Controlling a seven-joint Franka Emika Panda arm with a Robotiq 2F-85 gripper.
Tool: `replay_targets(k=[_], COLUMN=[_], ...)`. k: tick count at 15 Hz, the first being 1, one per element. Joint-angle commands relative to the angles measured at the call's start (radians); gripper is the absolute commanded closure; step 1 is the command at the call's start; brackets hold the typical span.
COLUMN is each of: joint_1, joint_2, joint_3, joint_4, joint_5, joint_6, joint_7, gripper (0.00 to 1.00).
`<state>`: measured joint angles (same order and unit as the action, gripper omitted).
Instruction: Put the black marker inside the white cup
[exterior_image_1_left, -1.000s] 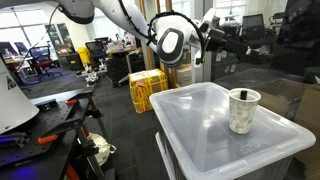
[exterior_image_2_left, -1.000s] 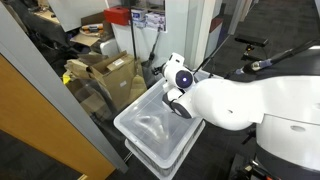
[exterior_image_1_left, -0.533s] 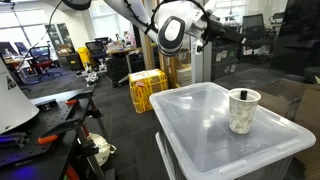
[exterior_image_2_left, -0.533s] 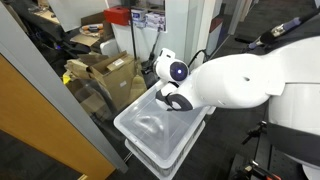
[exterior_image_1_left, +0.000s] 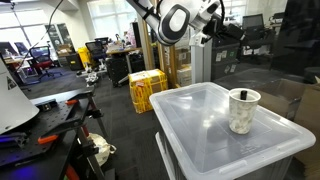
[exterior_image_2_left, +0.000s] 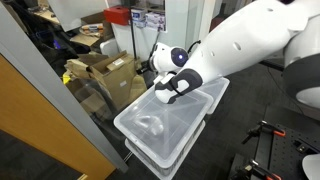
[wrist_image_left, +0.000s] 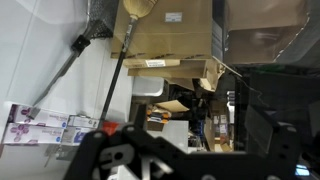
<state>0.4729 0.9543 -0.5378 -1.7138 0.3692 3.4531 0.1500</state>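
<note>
1. One white cup (exterior_image_1_left: 243, 112) stood upright on the lid of one clear plastic bin (exterior_image_1_left: 195, 135). One black marker (exterior_image_1_left: 240, 95) showed only as a dark sliver just inside the cup's rim.
2. One arm (exterior_image_1_left: 175, 20) was held high, above and behind the bin. Its gripper (exterior_image_1_left: 225, 25) was well apart from the cup, and the fingers were wide apart.
3. Only that exterior view showed the cup. In an exterior view the arm's white bulk (exterior_image_2_left: 240, 50) covered the bin's (exterior_image_2_left: 150, 125) far end. The wrist view showed cardboard boxes (wrist_image_left: 170, 40) and blurred dark gripper parts.

One white cup (exterior_image_1_left: 243, 112) (perhaps two bins (exterior_image_2_left: 150, 125))
</note>
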Motion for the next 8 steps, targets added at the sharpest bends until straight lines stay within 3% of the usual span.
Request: replay_targets(k=[1, 8], joint_1=[-0.126, -0.333], joint_2=[-0.117, -0.197], joint_3=[0.145, 0.361], joint_4=[-0.065, -0.145], joint_5=[-0.104, -0.299], joint_6=[0.0, -0.001], joint_7=[-0.09, -0.16], gripper=[0.0, 0.0])
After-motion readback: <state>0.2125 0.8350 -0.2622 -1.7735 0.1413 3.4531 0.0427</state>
